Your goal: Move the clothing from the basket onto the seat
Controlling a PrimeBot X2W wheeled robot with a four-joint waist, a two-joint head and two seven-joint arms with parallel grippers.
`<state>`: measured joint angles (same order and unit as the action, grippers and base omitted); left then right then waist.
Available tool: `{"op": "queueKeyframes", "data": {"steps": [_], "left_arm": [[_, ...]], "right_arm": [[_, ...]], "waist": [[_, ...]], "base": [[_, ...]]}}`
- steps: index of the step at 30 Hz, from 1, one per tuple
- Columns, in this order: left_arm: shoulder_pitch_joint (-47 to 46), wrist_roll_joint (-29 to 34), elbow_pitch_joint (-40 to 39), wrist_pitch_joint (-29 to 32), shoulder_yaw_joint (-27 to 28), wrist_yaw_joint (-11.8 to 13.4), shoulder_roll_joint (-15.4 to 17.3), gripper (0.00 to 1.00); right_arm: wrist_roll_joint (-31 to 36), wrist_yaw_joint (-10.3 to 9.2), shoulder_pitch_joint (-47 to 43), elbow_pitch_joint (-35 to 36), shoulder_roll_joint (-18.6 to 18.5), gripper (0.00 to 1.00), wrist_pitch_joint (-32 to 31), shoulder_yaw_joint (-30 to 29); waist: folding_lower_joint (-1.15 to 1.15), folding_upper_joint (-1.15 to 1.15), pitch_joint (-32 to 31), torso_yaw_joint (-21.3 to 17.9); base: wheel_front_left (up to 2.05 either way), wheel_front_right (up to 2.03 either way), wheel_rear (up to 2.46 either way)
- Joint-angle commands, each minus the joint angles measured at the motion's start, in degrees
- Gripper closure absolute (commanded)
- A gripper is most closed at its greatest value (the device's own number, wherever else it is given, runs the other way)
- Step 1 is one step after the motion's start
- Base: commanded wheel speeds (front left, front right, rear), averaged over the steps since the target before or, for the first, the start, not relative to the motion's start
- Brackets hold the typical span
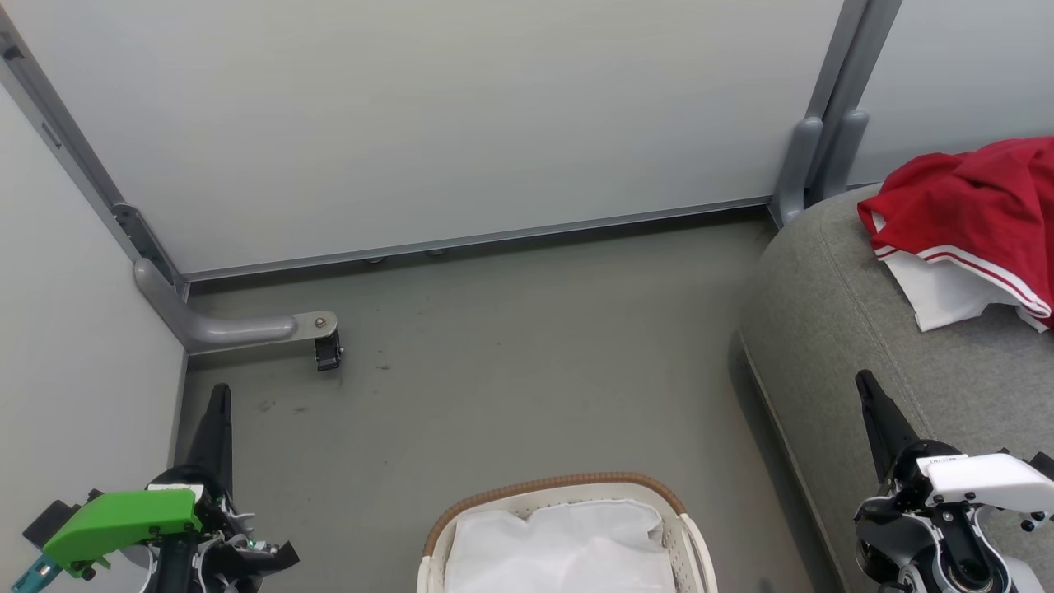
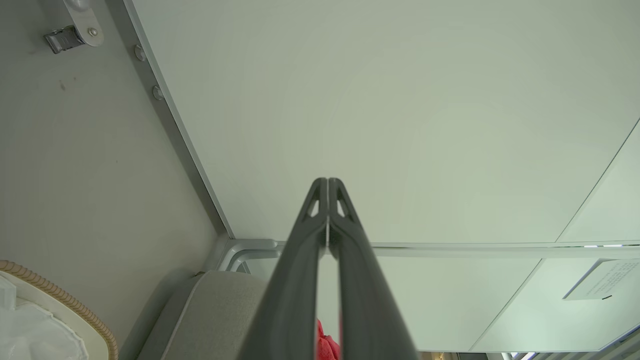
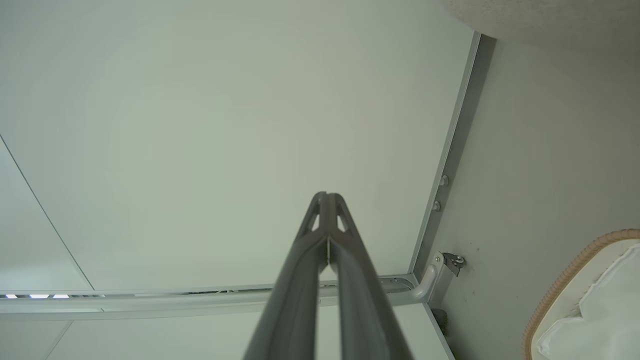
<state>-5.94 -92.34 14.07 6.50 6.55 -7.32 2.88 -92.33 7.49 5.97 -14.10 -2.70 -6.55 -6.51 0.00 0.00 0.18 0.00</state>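
Head camera: high, looking down over floor (image 1: 535, 354), basket (image 1: 560, 486) and seat (image 1: 823, 346); wrist cameras: facing the partition wall (image 1: 453, 123), each catching the basket's rim in a lower corner.

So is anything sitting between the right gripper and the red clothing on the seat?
Nothing visible does. Bare grey seat lies between the right gripper, shut and empty, and the clothing, which rests farther back on it.

No text is readable; the wall notice (image 2: 602, 280) (left wrist view) bears what seems tiny print.
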Motion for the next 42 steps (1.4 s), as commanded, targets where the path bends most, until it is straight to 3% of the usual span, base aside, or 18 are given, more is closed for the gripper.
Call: {"op": "queueKeyframes", "data": {"steps": [1, 42], "left_arm": [[-0.61, -0.13, -0.08, 0.27, 0.17, -0.36, 0.06, 1.00], [-0.61, -0.09, -0.10, 0.27, 0.19, -0.36, 0.04, 1.00]], "right_arm": [[-0.18, 0.00, 0.44, 0.23, -0.34, 1.00, -0.18, -0.12], [-0.18, 0.00, 0.44, 0.22, -0.34, 1.00, -0.17, -0.12]], "waist": [[0.00, 0.00, 0.00, 0.00], [0.00, 0.00, 0.00, 0.00]], "base": [[0.00, 0.00, 0.00], [0.00, 0.00, 0.00]]}}
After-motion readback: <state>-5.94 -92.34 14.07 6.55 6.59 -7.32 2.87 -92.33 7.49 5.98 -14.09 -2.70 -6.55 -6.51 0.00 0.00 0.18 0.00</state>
